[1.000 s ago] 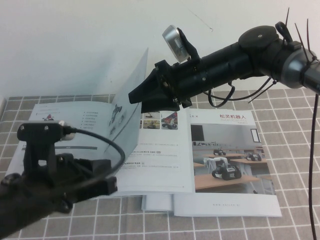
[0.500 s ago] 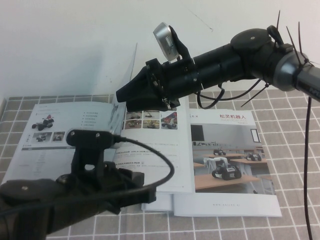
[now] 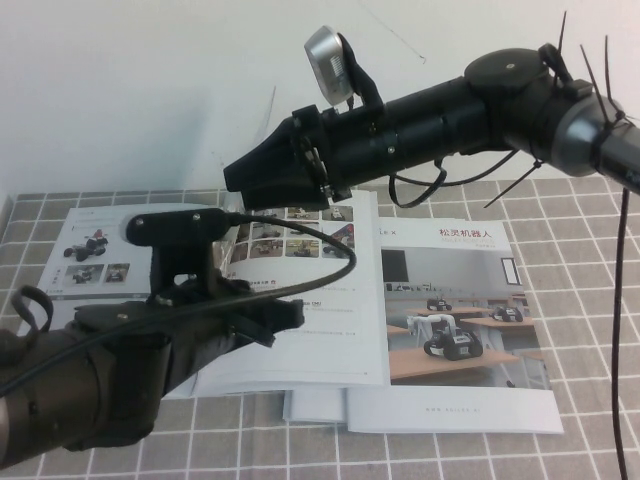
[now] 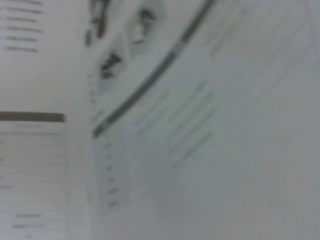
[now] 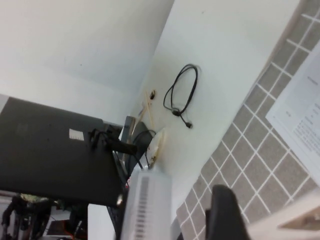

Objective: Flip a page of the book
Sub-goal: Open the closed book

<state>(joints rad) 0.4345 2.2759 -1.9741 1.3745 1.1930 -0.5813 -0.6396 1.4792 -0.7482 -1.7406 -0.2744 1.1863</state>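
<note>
Table point(image 3: 590, 300) covered by a grey tile-pattern cloth with white grid lines, running across the lower two thirds of the frame and meeting a white wall at the top. The book point(image 3: 330, 340) lies open flat on it, centre-left, white glossy pages up. A second booklet point(image 3: 465, 330) with a Chinese title and desk photo lies centre-right, partly tucked under the book's right edge.
</note>
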